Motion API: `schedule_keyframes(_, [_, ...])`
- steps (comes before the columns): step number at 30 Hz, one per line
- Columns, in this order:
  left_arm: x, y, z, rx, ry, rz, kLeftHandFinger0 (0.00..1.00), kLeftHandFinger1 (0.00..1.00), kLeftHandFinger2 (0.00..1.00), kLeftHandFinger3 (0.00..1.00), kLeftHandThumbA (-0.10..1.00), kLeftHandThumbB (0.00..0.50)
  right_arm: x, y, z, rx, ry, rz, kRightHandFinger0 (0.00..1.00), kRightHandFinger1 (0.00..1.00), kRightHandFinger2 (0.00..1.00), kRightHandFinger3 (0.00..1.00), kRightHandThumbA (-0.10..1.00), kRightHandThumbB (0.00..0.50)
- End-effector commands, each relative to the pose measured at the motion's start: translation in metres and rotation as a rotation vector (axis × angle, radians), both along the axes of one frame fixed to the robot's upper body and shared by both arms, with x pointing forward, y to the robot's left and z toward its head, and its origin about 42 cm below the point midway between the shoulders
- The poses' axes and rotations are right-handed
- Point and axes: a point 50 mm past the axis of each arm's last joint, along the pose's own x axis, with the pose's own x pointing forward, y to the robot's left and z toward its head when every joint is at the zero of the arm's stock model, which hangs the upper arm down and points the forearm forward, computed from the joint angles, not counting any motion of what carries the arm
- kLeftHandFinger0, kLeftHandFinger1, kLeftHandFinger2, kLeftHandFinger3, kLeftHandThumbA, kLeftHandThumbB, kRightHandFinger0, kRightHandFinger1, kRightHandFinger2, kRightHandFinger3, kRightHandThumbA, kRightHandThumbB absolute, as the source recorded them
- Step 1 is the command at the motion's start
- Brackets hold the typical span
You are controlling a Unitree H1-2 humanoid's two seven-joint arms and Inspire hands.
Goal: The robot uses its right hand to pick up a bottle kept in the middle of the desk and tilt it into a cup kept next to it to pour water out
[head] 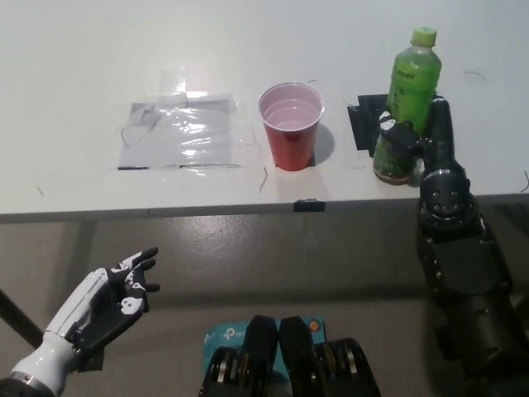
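Gripping the green bottle (407,95) low down, the right robot hand (411,137) keeps it upright on the surface (83,66) right of the red cup (290,126), while the left robot hand (114,299) hangs open below.

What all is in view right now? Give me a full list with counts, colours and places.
Bottle: one, green with a lime cap, upright at the desk's right, near the front edge.
Cup: one, red, open top, mid-desk, left of the bottle.
Clear plastic sheet: one, transparent, flat, left of the cup.
Black tape patch: one, under and beside the bottle.
Desk: one, white.
Right hand: black, wrapped around the bottle's lower part.
Left hand: white, open, resting lower left below the desk.
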Motion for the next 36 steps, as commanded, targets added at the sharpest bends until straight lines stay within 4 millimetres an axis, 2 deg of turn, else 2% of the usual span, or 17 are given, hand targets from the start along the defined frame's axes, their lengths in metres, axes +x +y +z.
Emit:
schedule_keyframes(1, [0.001, 0.001, 0.013, 0.04, -0.045, -0.053, 0.86, 1.0, 1.0, 1.0, 0.65, 0.121, 0.009, -0.008, 0.046, -0.064, -0.268, -0.037, 0.0, 0.0, 0.11, 0.24, -0.1, 0.021])
schedule_keyframes(3, [0.0, 0.002, 0.013, 0.045, -0.049, -0.049, 0.85, 1.0, 1.0, 1.0, 0.66, 0.124, 0.009, -0.01, 0.049, -0.106, -0.286, -0.011, 0.0, 0.0, 0.19, 0.22, -0.1, 0.013])
schedule_keyframes(5, [0.001, 0.002, 0.013, 0.047, -0.047, -0.049, 0.85, 1.0, 1.0, 1.0, 0.66, 0.116, 0.008, -0.014, 0.054, -0.173, -0.298, 0.028, 0.0, 0.02, 0.26, 0.26, -0.1, 0.012])
schedule_keyframes(6, [0.001, 0.003, 0.014, 0.049, -0.046, -0.05, 0.84, 1.0, 1.0, 1.0, 0.68, 0.128, 0.008, -0.018, 0.06, -0.235, -0.314, 0.054, 0.0, 0.04, 0.29, 0.26, -0.1, 0.029])
schedule_keyframes(10, [0.001, 0.003, 0.015, 0.054, -0.043, -0.05, 0.84, 1.0, 1.0, 1.0, 0.68, 0.122, 0.008, -0.027, 0.069, -0.382, -0.321, 0.081, 0.0, 0.05, 0.32, 0.29, -0.1, 0.028])
schedule_keyframes(11, [0.001, 0.004, 0.016, 0.058, -0.045, -0.049, 0.84, 1.0, 1.0, 1.0, 0.69, 0.124, 0.007, -0.032, 0.073, -0.458, -0.344, 0.105, 0.0, 0.0, 0.25, 0.33, -0.1, 0.041])
schedule_keyframes(12, [0.002, 0.005, 0.016, 0.057, -0.046, -0.049, 0.84, 1.0, 1.0, 1.0, 0.69, 0.124, 0.008, -0.037, 0.077, -0.511, -0.353, 0.121, 0.0, 0.0, 0.21, 0.33, -0.1, 0.05])
schedule_keyframes(18, [0.002, 0.004, 0.016, 0.058, -0.045, -0.049, 0.83, 1.0, 1.0, 1.0, 0.69, 0.117, 0.01, -0.046, 0.089, -0.702, -0.38, 0.182, 0.0, 0.0, 0.14, 0.35, -0.1, 0.05])
schedule_keyframes(19, [0.002, 0.004, 0.016, 0.063, -0.044, -0.05, 0.84, 1.0, 1.0, 1.0, 0.7, 0.128, 0.01, -0.048, 0.094, -0.802, -0.414, 0.223, 0.0, 0.0, 0.15, 0.36, -0.1, 0.057])
schedule_keyframes(20, [0.002, 0.004, 0.016, 0.059, -0.044, -0.05, 0.85, 1.0, 1.0, 1.0, 0.7, 0.12, 0.01, -0.048, 0.098, -0.886, -0.444, 0.254, 0.0, 0.0, 0.14, 0.38, -0.1, 0.106])
schedule_keyframes(22, [0.001, 0.005, 0.017, 0.064, -0.041, -0.052, 0.85, 1.0, 1.0, 1.0, 0.69, 0.101, 0.01, -0.048, 0.096, -0.924, -0.458, 0.273, 0.0, 0.0, 0.14, 0.38, -0.1, 0.122])
schedule_keyframes(24, [0.001, 0.005, 0.017, 0.058, -0.039, -0.054, 0.85, 1.0, 1.0, 1.0, 0.66, 0.072, 0.012, -0.046, 0.101, -0.999, -0.465, 0.3, 0.0, 0.0, 0.15, 0.39, -0.1, 0.15])
schedule_keyframes(28, [0.002, 0.006, 0.017, 0.066, -0.04, -0.051, 0.87, 1.0, 1.0, 1.0, 0.67, 0.091, 0.016, -0.035, 0.11, -1.096, -0.493, 0.32, 0.0, 0.0, 0.15, 0.43, -0.1, 0.203])
schedule_keyframes(29, [0.002, 0.006, 0.017, 0.065, -0.04, -0.051, 0.86, 1.0, 1.0, 1.0, 0.67, 0.09, 0.017, -0.033, 0.112, -1.11, -0.497, 0.324, 0.0, 0.0, 0.15, 0.43, -0.1, 0.204])
schedule_keyframes(30, [0.003, 0.005, 0.017, 0.067, -0.039, -0.054, 0.86, 1.0, 1.0, 1.0, 0.69, 0.118, 0.018, -0.03, 0.113, -1.132, -0.496, 0.338, 0.0, 0.01, 0.16, 0.43, -0.09, 0.193])
schedule_keyframes(33, [0.003, 0.006, 0.017, 0.069, -0.04, -0.056, 0.86, 1.0, 1.0, 1.0, 0.7, 0.117, 0.019, -0.018, 0.116, -1.193, -0.511, 0.374, 0.0, 0.02, 0.17, 0.41, -0.08, 0.168])
schedule_keyframes(36, [0.003, 0.005, 0.018, 0.064, -0.035, -0.054, 0.86, 1.0, 1.0, 1.0, 0.7, 0.115, 0.019, -0.006, 0.119, -1.235, -0.523, 0.404, 0.0, 0.02, 0.18, 0.41, -0.08, 0.182])
